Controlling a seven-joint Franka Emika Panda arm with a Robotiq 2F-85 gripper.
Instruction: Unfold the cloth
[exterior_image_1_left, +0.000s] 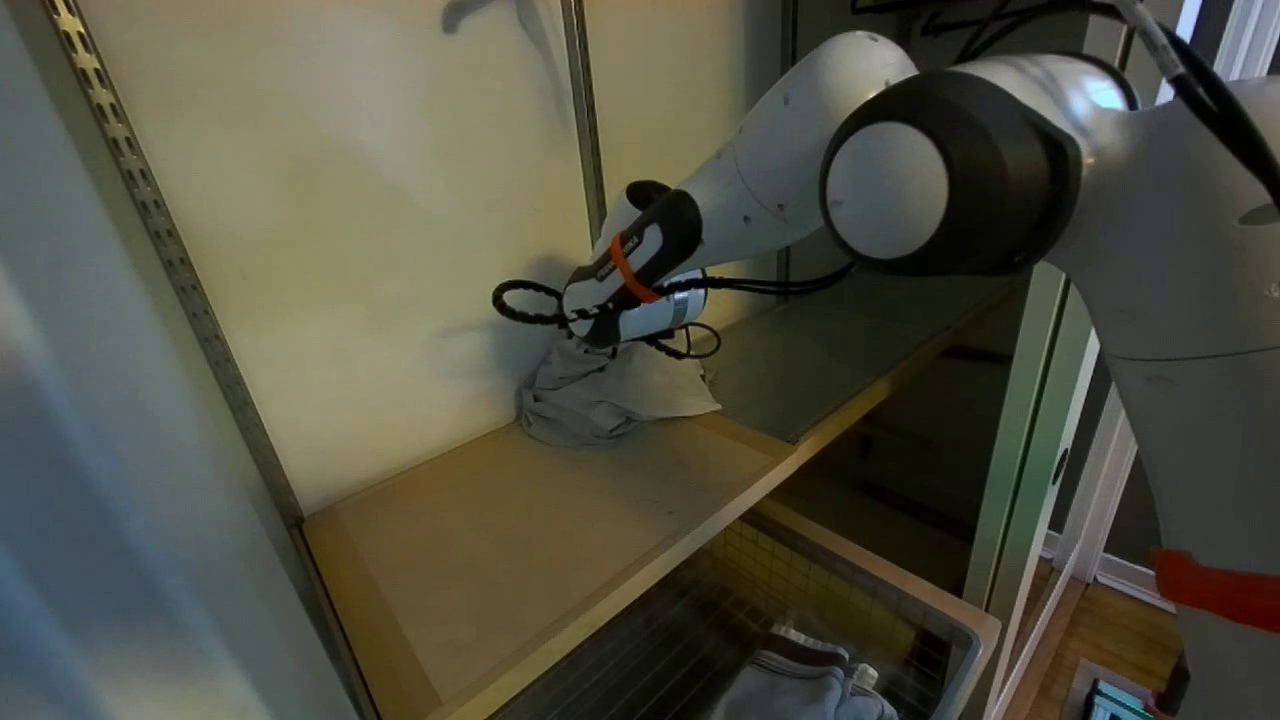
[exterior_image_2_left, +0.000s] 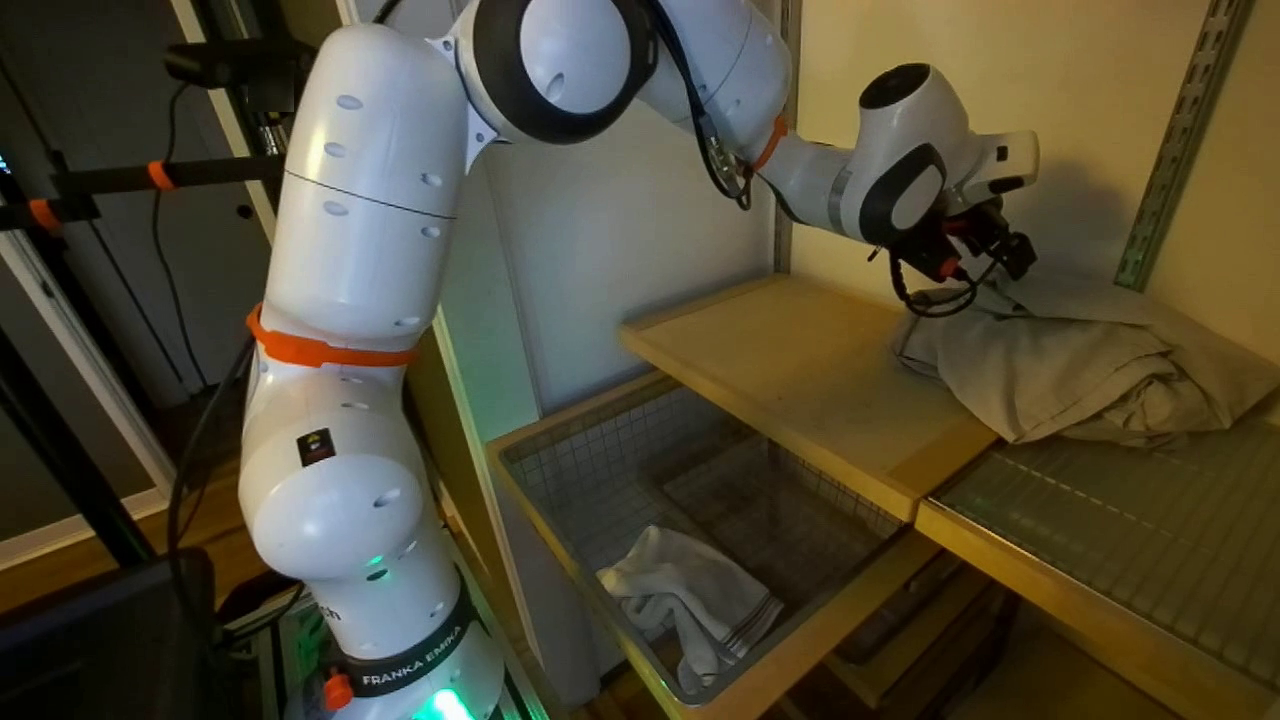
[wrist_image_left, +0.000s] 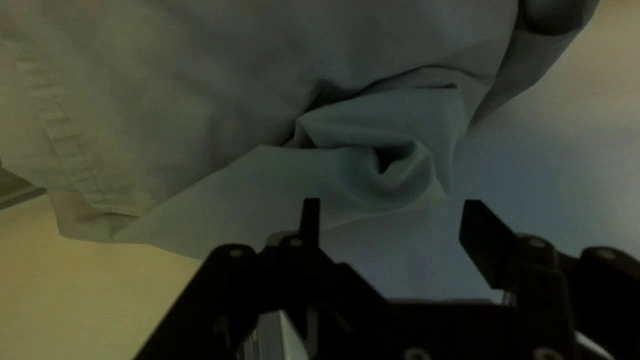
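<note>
Fingers (wrist_image_left: 487, 245) apart, rumpled cloth (wrist_image_left: 240, 115) just beyond

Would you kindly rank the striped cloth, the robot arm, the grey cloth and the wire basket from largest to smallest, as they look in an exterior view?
By the area each fills in an exterior view:
1. robot arm
2. wire basket
3. grey cloth
4. striped cloth
</note>
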